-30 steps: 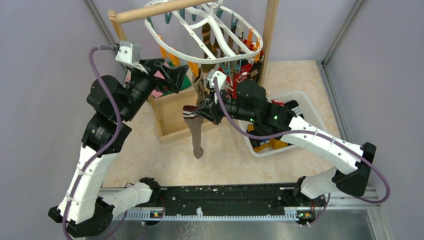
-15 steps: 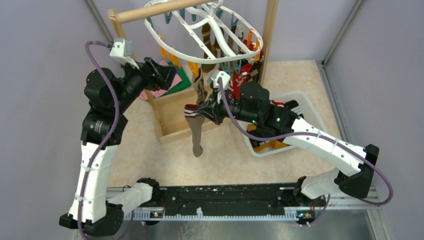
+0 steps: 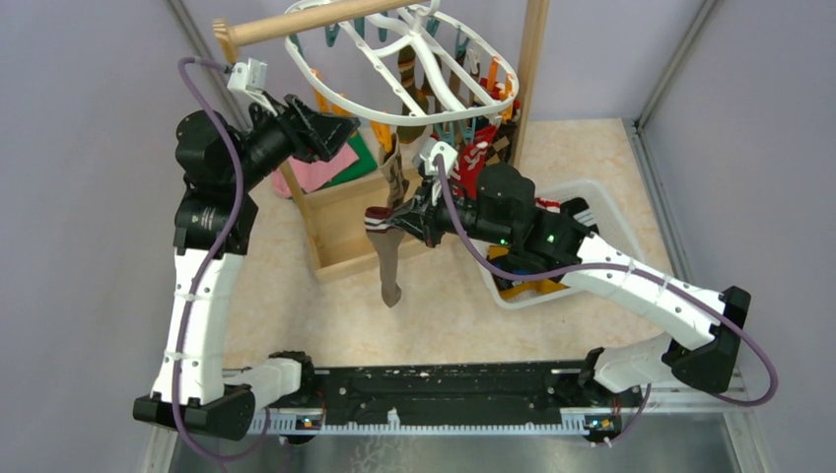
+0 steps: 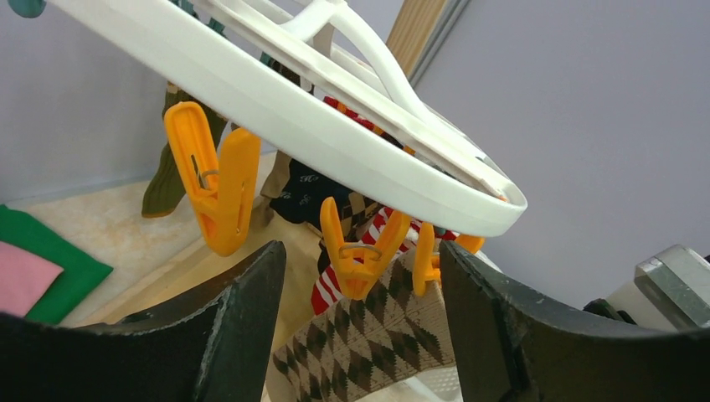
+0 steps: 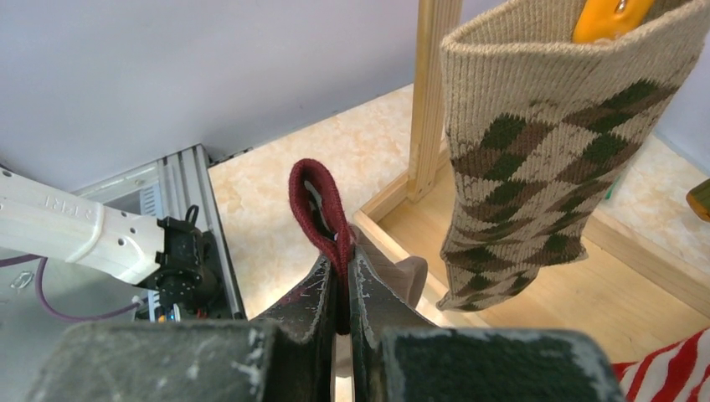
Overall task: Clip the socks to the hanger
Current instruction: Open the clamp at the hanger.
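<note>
The white oval hanger [image 3: 394, 116] hangs from the wooden pole, with orange clips [image 4: 213, 188] along its rim [image 4: 285, 105]. A brown argyle sock [image 4: 381, 335] is clipped under the rim, and a red-and-white striped sock [image 4: 335, 285] hangs behind it. My left gripper [image 4: 360, 280] is open just below the rim. A second orange clip [image 4: 362, 255] shows between its fingers, untouched. My right gripper [image 5: 343, 260] is shut on the maroon cuff [image 5: 321, 205] of a brown sock [image 3: 387, 266], which dangles below the hanger beside the argyle sock [image 5: 544, 142].
The wooden rack's post [image 5: 431, 92] and base tray [image 3: 350, 232] stand under the hanger. Folded pink and green cloths [image 3: 325, 169] lie at the left of it. A white perforated basket [image 3: 592, 202] sits at the right. Grey walls close in on both sides.
My left arm has sunk a little and swung back toward the hanger's left rim, and its jaws have narrowed somewhat. My right gripper keeps the brown sock in nearly the same place.
</note>
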`<state>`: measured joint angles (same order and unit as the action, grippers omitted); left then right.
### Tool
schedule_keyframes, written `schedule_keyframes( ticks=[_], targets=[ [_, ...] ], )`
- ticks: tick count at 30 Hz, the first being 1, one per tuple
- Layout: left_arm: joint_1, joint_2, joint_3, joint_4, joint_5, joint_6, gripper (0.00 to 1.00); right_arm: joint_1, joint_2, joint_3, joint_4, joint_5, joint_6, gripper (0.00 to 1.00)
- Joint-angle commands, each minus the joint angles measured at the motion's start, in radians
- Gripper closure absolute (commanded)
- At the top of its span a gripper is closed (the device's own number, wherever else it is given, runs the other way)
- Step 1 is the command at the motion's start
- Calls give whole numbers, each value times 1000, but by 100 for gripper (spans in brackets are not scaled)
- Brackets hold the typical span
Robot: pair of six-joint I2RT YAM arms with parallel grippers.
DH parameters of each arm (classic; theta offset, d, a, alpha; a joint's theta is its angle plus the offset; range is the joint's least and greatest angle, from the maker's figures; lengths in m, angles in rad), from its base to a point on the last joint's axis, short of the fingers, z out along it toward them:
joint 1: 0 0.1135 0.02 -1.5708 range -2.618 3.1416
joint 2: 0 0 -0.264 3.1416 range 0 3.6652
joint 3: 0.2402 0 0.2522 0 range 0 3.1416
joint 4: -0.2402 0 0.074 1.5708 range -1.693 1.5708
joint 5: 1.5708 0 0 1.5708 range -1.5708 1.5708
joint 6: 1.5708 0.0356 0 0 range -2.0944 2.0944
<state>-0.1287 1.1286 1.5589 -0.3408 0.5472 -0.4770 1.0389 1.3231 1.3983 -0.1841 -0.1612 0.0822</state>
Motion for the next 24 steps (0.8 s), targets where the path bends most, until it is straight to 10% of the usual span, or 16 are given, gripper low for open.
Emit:
schedule_keyframes(
  ticks=[1,24],
  targets=[
    [11,2,-9,110,53,-26,27,10,-39,-4,57,-12,14,100],
    [11,-20,-125,333,80,-66,40,10,-20,-1,61,-20,18,100]
  ],
)
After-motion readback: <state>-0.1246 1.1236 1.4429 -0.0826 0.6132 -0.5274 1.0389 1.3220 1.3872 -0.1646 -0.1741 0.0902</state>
